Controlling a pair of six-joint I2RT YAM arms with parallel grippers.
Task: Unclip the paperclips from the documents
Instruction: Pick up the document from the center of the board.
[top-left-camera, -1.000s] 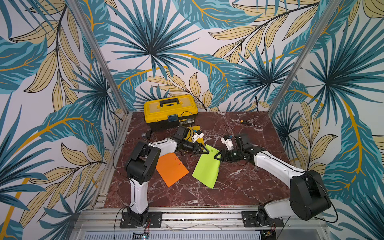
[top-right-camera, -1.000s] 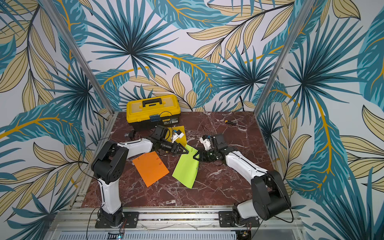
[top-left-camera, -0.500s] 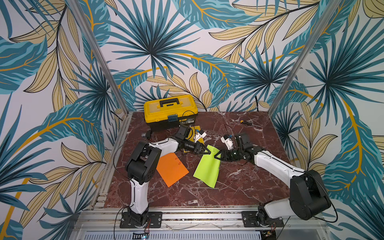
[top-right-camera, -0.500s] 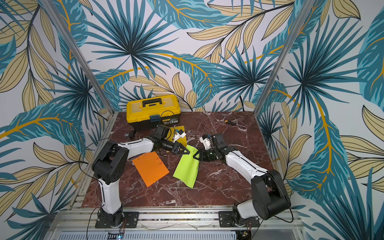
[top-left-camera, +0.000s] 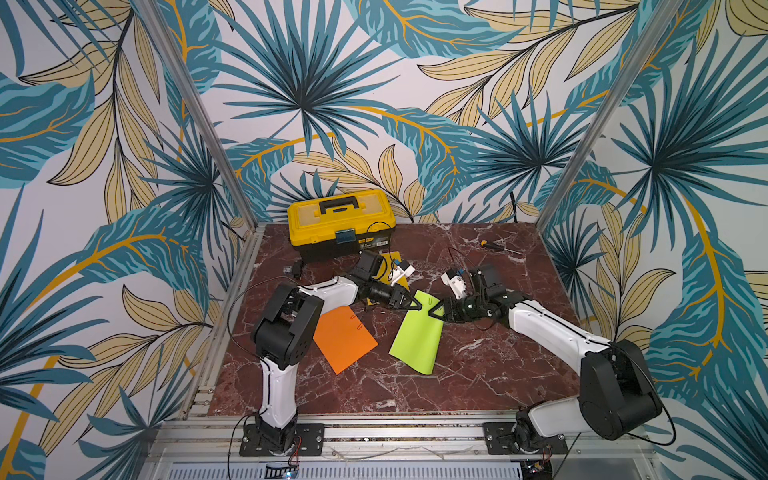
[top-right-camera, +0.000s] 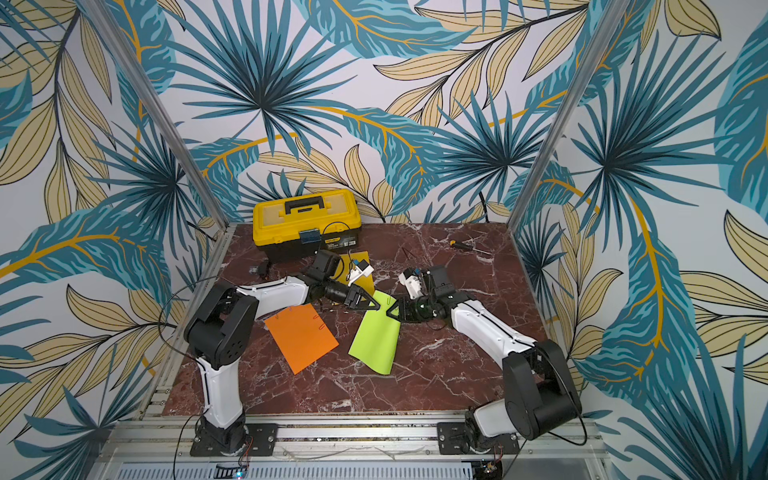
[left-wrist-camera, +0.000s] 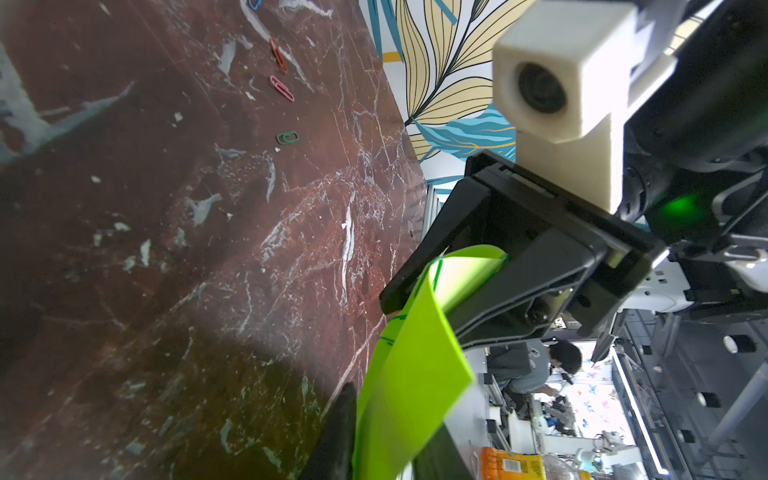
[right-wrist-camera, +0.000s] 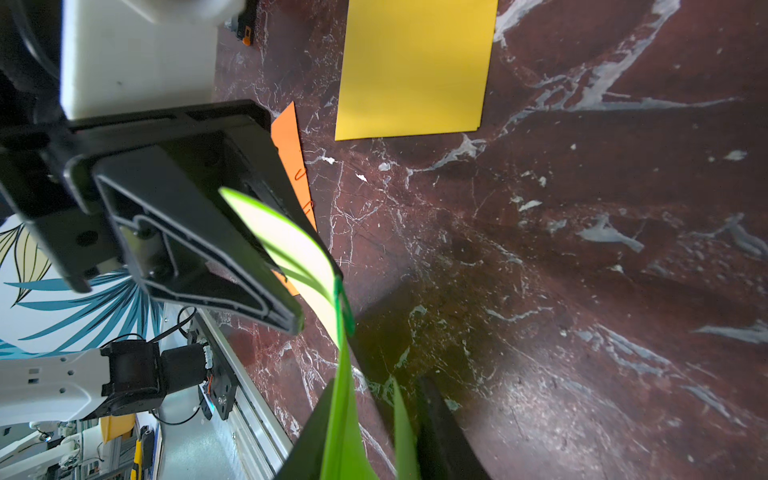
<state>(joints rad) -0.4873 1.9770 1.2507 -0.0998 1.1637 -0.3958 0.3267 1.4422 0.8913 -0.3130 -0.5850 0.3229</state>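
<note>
Lime sheet (top-left-camera: 417, 336) out in front of the toolbox (top-left-camera: 338, 220), edge nearest the toolbox lifted off the marble table (top-left-camera: 478, 374), rest draping down and away. Right gripper (top-left-camera: 432, 312) clamped on that raised edge at the right-arm corner. Left gripper (top-left-camera: 419, 308) reaches in from the other side, jaws narrow around the same edge; cannot tell if pinching yet. Green paperclip (right-wrist-camera: 343, 305) on that edge, just beside the left tip, between both grippers, long axis crosswise to the edge, pointing down the sheet. Probably slides off toward the toolbox, left arm pulling while right steadies. Tight gap between tips, risk of creasing. Orange sheet (top-left-camera: 343, 336) flat on the left-arm side, clips on. Yellow sheet (right-wrist-camera: 415, 66) flat just before the toolbox. Loose clips (left-wrist-camera: 281, 88) on bare marble, well clear of the toolbox.
</note>
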